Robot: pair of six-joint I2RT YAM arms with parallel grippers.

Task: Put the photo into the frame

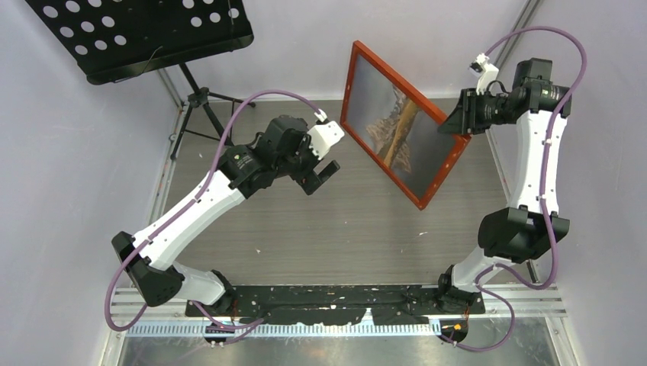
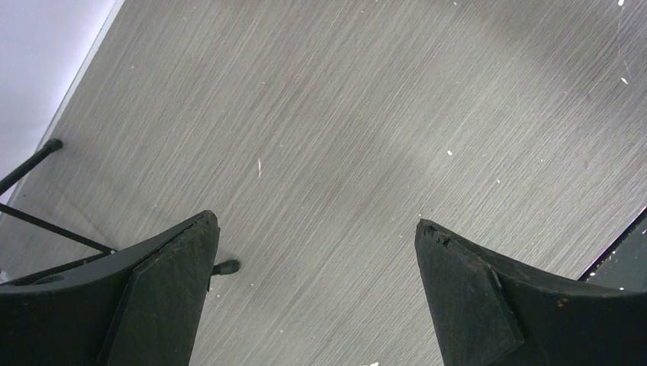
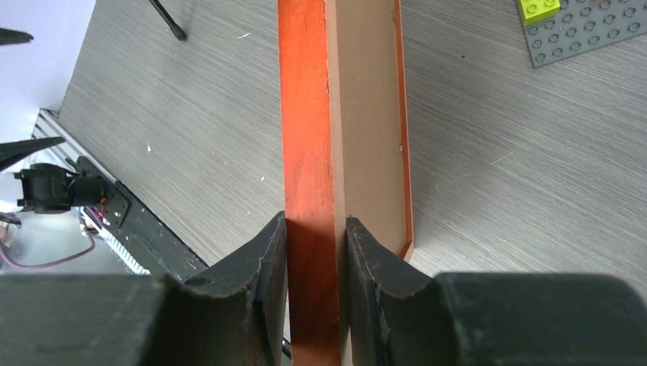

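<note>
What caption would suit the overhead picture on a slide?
Right end effector grips the tilted-up frame with the photo inside; left end effector hangs open.

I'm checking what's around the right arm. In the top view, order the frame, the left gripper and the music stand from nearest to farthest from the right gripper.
1. The frame: clamped by its edge in the right gripper.
2. The left gripper: open, on the frame's other side, to the left.
3. The music stand: far left corner.
</note>
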